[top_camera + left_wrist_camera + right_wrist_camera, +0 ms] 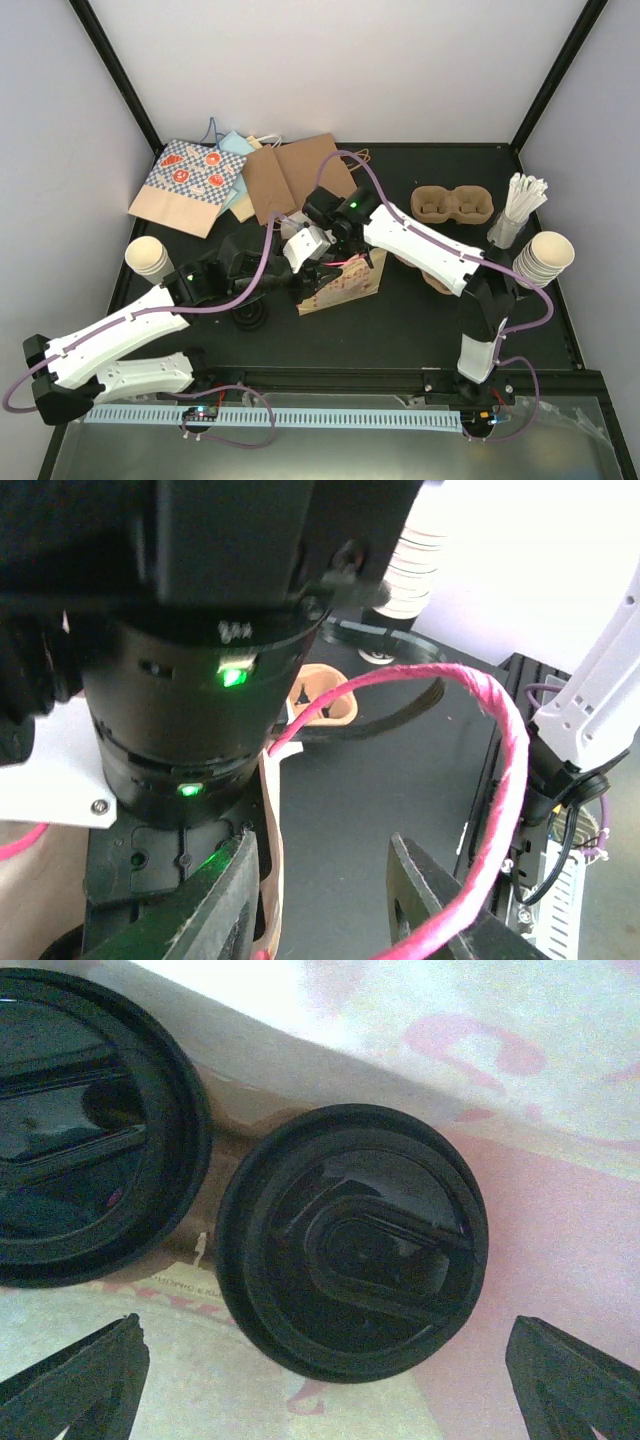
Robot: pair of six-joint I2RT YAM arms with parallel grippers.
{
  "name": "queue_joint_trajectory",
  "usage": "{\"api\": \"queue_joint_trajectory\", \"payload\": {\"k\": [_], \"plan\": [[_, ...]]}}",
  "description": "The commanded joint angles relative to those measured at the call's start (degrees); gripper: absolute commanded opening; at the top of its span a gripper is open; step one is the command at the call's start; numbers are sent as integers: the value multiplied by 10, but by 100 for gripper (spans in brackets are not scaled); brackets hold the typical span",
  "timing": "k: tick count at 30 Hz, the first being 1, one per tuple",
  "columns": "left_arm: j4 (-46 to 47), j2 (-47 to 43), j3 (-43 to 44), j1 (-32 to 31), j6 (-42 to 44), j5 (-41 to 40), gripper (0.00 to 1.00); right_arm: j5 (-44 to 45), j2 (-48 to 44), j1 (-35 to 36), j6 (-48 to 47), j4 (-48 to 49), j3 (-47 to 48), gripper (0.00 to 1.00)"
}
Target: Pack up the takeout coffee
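2 takeout coffee cups (352, 1243) sit side by side inside the paper bag (560, 1080). The right hand (322, 1325) hovers above, fingers apart; the left hand (320, 850), also apart, straddles the rim. Best to withdraw straight up without nudging them.

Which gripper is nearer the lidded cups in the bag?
Right. The right gripper hangs open directly over the lidded cups in the paper bag, straddling one lid. The left gripper is open beside the bag's rim.

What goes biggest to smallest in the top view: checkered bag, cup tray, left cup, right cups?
1. checkered bag
2. cup tray
3. left cup and right cups look about alike, so I won't rank them.
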Motion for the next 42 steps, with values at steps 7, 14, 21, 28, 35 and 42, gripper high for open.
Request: {"api": "queue_joint_trajectory", "payload": {"k": [7,14,21,28,35,42], "plan": [[-35,9,3,-10,14,-40,40,6,-36,-4,19,-66,62,100],[-48,0,15,-13,2,-39,53,8,-71,-4,35,-87,112,100],[-130,-40,91,-19,-42,-59,78,39,-103,-5,57,-98,195,100],[-250,-114,117,-18,-114,-158,89,83,-132,-4,78,-104,262,100],[-328,-161,112,-15,-163,-234,92,107,-253,-4,77,2,180,100],[-316,-180,77,-15,-172,-235,94,154,-363,-4,92,61,52,100]]}}
